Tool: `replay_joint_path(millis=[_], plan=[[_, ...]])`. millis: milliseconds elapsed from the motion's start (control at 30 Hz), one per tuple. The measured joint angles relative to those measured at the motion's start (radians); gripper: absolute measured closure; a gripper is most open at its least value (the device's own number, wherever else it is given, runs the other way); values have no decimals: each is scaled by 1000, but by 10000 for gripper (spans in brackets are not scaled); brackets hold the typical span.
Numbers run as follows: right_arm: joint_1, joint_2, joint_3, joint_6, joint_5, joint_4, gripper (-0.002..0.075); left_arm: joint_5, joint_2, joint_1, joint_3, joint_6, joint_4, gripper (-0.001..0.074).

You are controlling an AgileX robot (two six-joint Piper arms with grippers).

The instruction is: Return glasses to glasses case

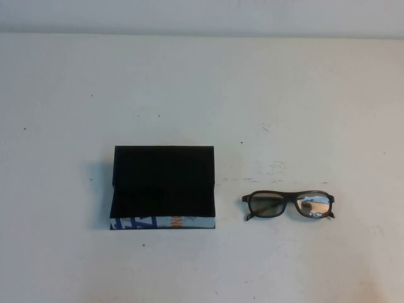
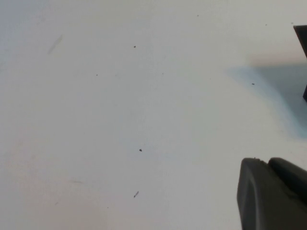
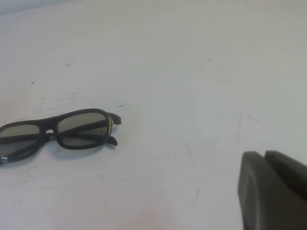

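Observation:
The glasses case [image 1: 163, 183] is a black box with a blue, white and orange front edge [image 1: 163, 222]; it sits on the white table left of centre. Its dark corner shows at the edge of the left wrist view [image 2: 302, 40]. The dark-framed glasses [image 1: 288, 205] lie on the table just right of the case, lenses reflecting; they also show in the right wrist view [image 3: 57, 132]. Neither arm shows in the high view. My left gripper [image 2: 268, 162] is shut and empty over bare table beside the case. My right gripper [image 3: 265, 154] is shut and empty, away from the glasses.
The white table [image 1: 202, 95] has small dark specks and scuffs. A pale wall edge runs along the far side [image 1: 202, 28].

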Motion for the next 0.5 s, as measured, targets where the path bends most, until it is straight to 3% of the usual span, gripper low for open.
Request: replay_joint_path(millis=[267, 500], plan=[[0, 0, 0, 0, -12, 113, 737, 0, 0, 0, 0, 0, 0, 738], [0, 0, 0, 0, -149, 377, 737, 0, 0, 0, 0, 0, 0, 738]])
